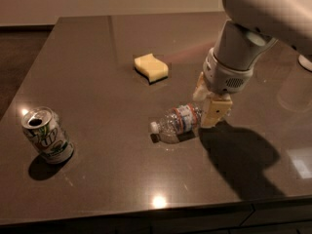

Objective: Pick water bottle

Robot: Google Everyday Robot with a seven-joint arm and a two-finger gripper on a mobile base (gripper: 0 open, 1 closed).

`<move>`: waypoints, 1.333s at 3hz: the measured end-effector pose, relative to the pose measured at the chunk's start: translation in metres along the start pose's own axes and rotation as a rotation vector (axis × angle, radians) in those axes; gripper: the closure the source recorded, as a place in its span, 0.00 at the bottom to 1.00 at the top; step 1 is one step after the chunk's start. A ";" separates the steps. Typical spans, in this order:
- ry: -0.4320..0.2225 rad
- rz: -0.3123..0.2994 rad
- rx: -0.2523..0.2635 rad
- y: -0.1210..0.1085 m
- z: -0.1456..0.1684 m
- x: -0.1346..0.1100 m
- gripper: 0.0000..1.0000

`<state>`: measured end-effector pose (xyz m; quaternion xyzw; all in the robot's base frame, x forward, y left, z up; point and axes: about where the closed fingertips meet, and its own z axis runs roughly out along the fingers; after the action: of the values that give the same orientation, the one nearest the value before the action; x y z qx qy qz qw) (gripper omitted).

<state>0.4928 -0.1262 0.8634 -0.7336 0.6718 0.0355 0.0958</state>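
Observation:
The water bottle (pixel 175 122) lies on its side on the dark table (pixel 97 57), its white cap pointing left and its blue-white label with a red edge facing up. My gripper (pixel 207 105) hangs from the white arm at the bottle's right, base end, low over the table. Its two tan fingers (pixel 215 112) stand apart, one behind and one in front of the bottle's base, and hold nothing. I cannot tell if they touch the bottle.
A green-and-white soda can (pixel 46 134) stands upright at the front left. A yellow sponge (pixel 151 67) lies behind the bottle. The table's front edge (pixel 156 209) runs close below. A pale object (pixel 305 61) sits at the far right edge.

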 end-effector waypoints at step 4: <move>-0.222 -0.063 0.079 -0.008 -0.120 -0.017 1.00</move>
<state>0.4902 -0.1310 0.9844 -0.7416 0.6345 0.0872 0.1996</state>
